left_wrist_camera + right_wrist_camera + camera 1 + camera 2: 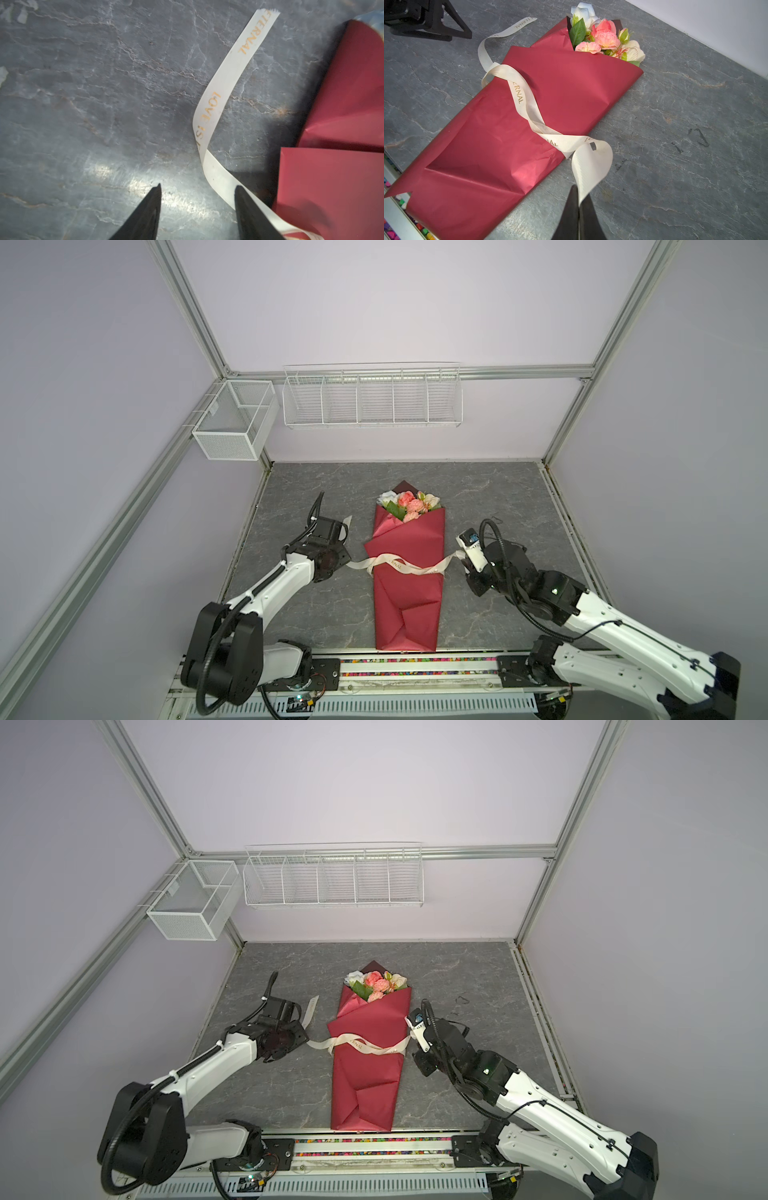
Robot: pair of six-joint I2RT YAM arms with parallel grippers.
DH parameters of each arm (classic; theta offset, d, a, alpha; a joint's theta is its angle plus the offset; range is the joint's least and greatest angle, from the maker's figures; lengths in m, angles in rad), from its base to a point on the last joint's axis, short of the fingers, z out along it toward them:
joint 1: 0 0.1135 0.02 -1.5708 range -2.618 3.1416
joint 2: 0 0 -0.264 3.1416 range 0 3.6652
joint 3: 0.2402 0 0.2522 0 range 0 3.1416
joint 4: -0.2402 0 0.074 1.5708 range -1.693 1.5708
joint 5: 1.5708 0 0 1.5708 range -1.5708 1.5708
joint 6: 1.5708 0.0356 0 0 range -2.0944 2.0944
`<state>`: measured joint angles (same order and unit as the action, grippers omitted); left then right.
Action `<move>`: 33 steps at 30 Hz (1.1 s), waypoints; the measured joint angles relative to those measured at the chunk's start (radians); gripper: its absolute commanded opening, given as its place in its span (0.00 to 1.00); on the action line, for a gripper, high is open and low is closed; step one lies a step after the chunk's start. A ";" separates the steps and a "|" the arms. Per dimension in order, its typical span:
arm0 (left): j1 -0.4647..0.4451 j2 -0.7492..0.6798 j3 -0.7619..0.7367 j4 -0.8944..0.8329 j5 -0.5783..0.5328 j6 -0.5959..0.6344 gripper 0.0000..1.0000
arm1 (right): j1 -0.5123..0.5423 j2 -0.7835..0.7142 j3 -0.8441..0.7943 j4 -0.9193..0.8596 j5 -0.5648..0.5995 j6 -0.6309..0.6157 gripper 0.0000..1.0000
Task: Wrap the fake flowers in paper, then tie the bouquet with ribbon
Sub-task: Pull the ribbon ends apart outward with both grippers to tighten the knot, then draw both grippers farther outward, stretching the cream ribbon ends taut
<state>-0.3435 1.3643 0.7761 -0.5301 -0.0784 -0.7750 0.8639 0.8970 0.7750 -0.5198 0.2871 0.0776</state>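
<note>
Wrapped in dark-red paper, the bouquet of fake flowers (pixel 407 593) lies lengthwise at the middle of the grey stone-patterned surface (pixel 498 497), with its blooms toward the back wall. A cream ribbon (pixel 397 566) with gold lettering runs across the middle of the wrap and loosely crosses over itself. Just beside the wrap's right edge, the right pincer (pixel 580 199) is clenched on one ribbon end, which curls up off the paper. Near the left edge, the left pincer (pixel 197 187) stands released, its fingers (pixel 145 214) apart with nothing between them. The other ribbon tail passes beside one finger and lies loose on the surface.
</note>
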 measured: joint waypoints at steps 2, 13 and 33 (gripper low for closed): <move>0.002 0.070 0.042 0.001 0.009 0.013 0.49 | 0.000 0.012 0.012 0.000 0.005 -0.003 0.07; 0.003 0.246 0.114 -0.010 0.015 0.027 0.27 | 0.000 0.074 0.039 0.002 0.017 -0.004 0.07; 0.118 -0.193 -0.072 -0.013 -0.017 0.024 0.00 | -0.146 -0.095 0.045 -0.256 0.523 0.345 0.06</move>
<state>-0.2253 1.1717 0.7044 -0.5430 -0.0952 -0.7509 0.7174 0.8024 0.8196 -0.7761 0.8101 0.4229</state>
